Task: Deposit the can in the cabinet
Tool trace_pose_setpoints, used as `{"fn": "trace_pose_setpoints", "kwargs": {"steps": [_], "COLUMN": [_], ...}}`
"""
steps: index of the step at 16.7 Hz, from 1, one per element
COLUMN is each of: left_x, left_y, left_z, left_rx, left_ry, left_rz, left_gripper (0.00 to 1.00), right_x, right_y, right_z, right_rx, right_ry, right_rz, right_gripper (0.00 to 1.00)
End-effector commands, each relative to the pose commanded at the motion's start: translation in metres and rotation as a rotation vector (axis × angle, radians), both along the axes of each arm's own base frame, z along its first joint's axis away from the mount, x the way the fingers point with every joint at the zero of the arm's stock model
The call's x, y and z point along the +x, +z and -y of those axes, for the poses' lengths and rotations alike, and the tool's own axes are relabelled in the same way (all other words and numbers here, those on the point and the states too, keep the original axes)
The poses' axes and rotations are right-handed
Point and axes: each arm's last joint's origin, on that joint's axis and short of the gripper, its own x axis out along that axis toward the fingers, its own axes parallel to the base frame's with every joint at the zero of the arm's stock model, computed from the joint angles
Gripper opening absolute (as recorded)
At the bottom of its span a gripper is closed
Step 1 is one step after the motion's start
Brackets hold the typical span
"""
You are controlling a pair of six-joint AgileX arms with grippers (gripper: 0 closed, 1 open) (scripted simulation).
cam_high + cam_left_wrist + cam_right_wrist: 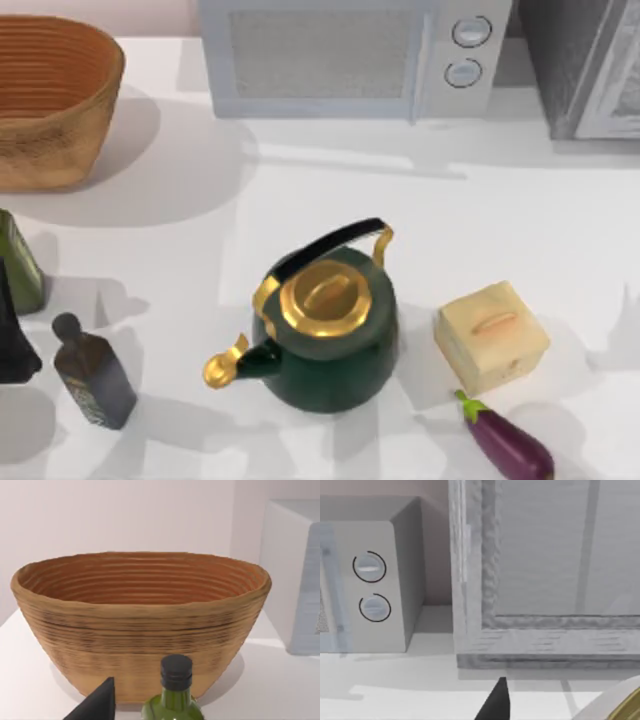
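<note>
The cabinet [585, 65], dark grey and speckled with a pale framed door, stands at the table's back right corner. In the right wrist view the cabinet [545, 580] is close and its door is closed. A dark tip of my right gripper [495, 702] sits low in front of it. Beside that tip a pale curved rim with a gold edge [620, 702] shows, and I cannot tell if it is the can. My left gripper [12, 335] is parked at the left edge, beside a green bottle [175, 695].
A white microwave [350, 55] stands at the back centre and a woven basket [50, 100] at the back left. Mid-table are a green and gold kettle [325, 325], a tan box [492, 335], an eggplant [510, 440] and a dark bottle [92, 375].
</note>
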Motion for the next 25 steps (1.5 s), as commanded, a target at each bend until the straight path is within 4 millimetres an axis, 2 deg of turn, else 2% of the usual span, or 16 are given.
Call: {"fn": "trace_pose_setpoints", "kwargs": {"steps": [4,10,13,17,21,25], "left_x": [0.000,0.000,0.000,0.000,0.000,0.000], "left_y": [0.000,0.000,0.000,0.000,0.000,0.000], "left_z": [0.000,0.000,0.000,0.000,0.000,0.000], "left_rx": [0.000,0.000,0.000,0.000,0.000,0.000], "left_ry": [0.000,0.000,0.000,0.000,0.000,0.000], "left_rz": [0.000,0.000,0.000,0.000,0.000,0.000], "left_gripper": [1.00,1.00,1.00,1.00,1.00,1.00], "right_x": [-0.005,-0.006,-0.006,-0.004,0.009,0.037], "right_y": [-0.009,-0.008,0.008,0.061,0.136,0.213], "right_z": [0.000,0.000,-0.001,-0.003,-0.007,-0.014], "right_rx": [0.000,0.002,0.002,0.001,0.000,0.000], "right_ry": [0.002,0.002,0.001,0.000,-0.001,-0.001], "right_rz": [0.024,0.025,0.025,0.025,0.025,0.024], "right_gripper": [0.00,0.00,0.00,0.00,0.00,0.00]}}
